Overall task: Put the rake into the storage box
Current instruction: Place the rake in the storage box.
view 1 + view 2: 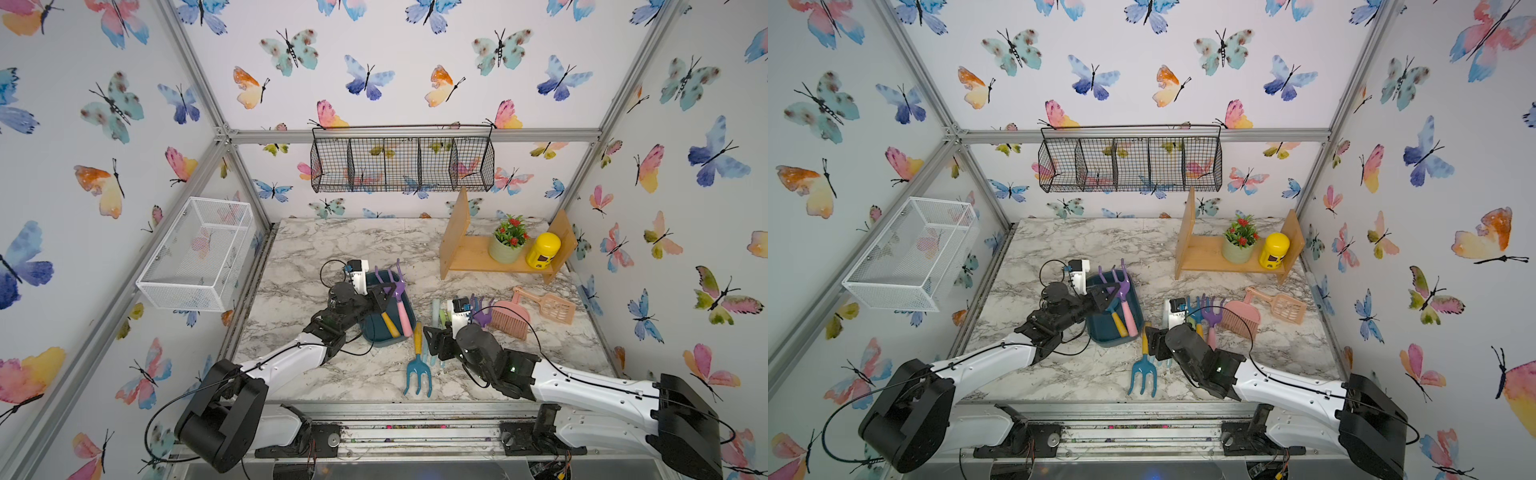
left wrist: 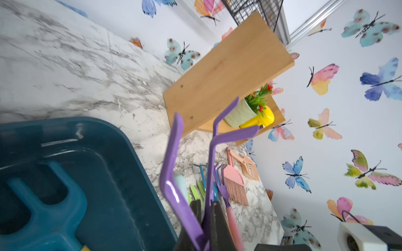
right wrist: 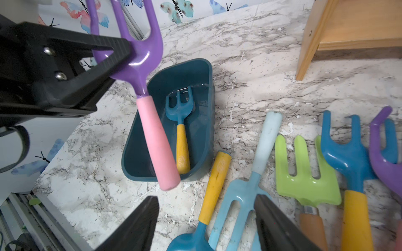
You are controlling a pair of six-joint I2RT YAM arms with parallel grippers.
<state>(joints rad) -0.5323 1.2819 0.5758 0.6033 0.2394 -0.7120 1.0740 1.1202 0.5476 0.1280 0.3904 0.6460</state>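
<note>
1. The left gripper (image 1: 388, 290) is clamped on the purple head of the rake (image 1: 401, 307), just left of centre in both top views.
2. The rake's pink handle slants down over the storage box (image 1: 380, 337), where a blue rake (image 3: 180, 121) lies.
3. To the right of the box, the right gripper (image 3: 206, 196) hovers above a light-blue fork (image 3: 243, 195), with its jaws wide apart and empty.

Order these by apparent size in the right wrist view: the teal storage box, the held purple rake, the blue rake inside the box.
1-2. storage box and purple rake: alike in length; the rake hangs nearer the camera, so unsure.
3. blue rake: clearly smallest.
</note>
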